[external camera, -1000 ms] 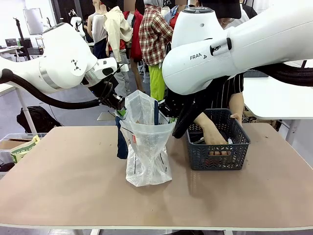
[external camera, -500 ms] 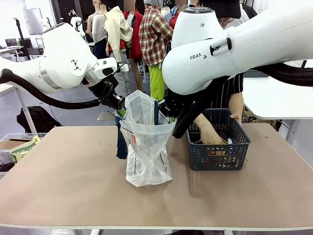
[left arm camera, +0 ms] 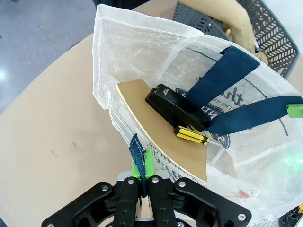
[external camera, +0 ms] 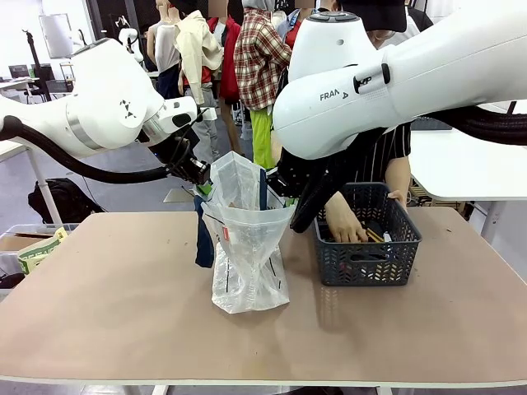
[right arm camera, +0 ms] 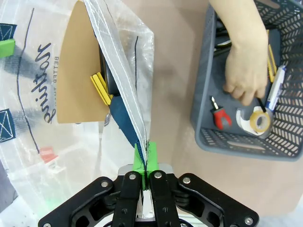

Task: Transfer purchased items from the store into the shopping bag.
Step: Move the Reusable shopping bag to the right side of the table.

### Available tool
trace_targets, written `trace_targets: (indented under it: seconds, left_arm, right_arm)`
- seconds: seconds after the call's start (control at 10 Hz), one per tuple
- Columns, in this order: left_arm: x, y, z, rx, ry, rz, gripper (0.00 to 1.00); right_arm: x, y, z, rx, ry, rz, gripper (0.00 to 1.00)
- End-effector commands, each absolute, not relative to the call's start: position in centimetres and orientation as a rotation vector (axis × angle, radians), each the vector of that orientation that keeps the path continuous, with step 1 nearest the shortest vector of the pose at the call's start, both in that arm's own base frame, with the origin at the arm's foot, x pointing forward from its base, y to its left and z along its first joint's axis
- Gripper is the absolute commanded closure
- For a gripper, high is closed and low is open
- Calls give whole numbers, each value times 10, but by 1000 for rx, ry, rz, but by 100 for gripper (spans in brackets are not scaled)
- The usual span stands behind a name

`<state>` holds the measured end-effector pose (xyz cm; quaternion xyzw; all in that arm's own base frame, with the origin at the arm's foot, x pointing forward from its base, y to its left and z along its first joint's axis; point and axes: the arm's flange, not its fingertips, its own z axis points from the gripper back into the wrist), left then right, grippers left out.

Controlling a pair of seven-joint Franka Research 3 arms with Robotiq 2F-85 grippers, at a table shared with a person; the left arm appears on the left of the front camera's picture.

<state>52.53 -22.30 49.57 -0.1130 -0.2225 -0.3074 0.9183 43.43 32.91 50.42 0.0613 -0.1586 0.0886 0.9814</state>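
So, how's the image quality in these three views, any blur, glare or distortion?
Front view: even light, sharp, soft shadows by the shopping bag and basket. Left wrist view: wide-angle bowing of the table edge, mild sheen on the plastic. Right wrist view: crisp, the person's hand slightly soft.

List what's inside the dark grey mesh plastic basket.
A person's hand, a tan tape roll, a red-handled tool and a white-and-blue pen; the hand covers whatever lies beneath it.

basket (right arm camera: pixel 246 146) cut off, bag (left arm camera: pixel 142 56) print (left arm camera: pixel 211 109) partly hidden
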Motion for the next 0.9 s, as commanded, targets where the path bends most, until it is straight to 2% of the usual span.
trace_targets:
  seconds: [0.0, 0.8]
  left_arm:
    - [526, -222, 498, -228, -457, -632, 100]
    - [526, -222, 498, -228, -457, -632, 100]
  right_arm:
    - [434, 327, 505, 129, -319, 176, 100]
    - [434, 327, 505, 129, -319, 176, 100]
